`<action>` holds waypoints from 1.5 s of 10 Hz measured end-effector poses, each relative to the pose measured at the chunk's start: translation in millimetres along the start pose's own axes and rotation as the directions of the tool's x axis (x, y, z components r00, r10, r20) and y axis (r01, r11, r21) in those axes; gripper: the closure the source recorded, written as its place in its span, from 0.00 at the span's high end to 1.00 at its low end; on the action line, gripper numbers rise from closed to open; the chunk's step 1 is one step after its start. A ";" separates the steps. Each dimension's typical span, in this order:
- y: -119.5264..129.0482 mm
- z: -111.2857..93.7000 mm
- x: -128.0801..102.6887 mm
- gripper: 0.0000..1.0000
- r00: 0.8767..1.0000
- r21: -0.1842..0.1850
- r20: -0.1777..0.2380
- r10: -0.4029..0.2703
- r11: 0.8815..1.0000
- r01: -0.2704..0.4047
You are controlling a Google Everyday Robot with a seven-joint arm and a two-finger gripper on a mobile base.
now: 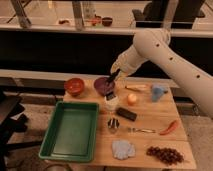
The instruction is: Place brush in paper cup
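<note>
My gripper (115,77) hangs from the white arm over the back middle of the wooden table (150,120). It is shut on a dark brush (111,90), which points down and to the left. The brush's lower end is at the mouth of the white paper cup (111,103); I cannot tell whether it is inside. The cup stands upright just in front of a purple bowl (102,85).
A green tray (70,131) fills the table's left side, with a red bowl (74,86) behind it. Around the cup are a black block (126,114), an orange ball (132,98), a blue cup (158,92), a metal utensil (141,130), a red chili (170,127), grapes (165,155) and a grey cloth (123,149).
</note>
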 end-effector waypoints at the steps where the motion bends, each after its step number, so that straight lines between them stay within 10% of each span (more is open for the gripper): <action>1: 1.7 2.5 4.4 0.00 1.000 -0.001 -0.004 0.003 1.000 -0.003; 15: 22.4 24.8 15.7 0.00 1.000 -0.077 -0.030 0.009 0.997 -0.012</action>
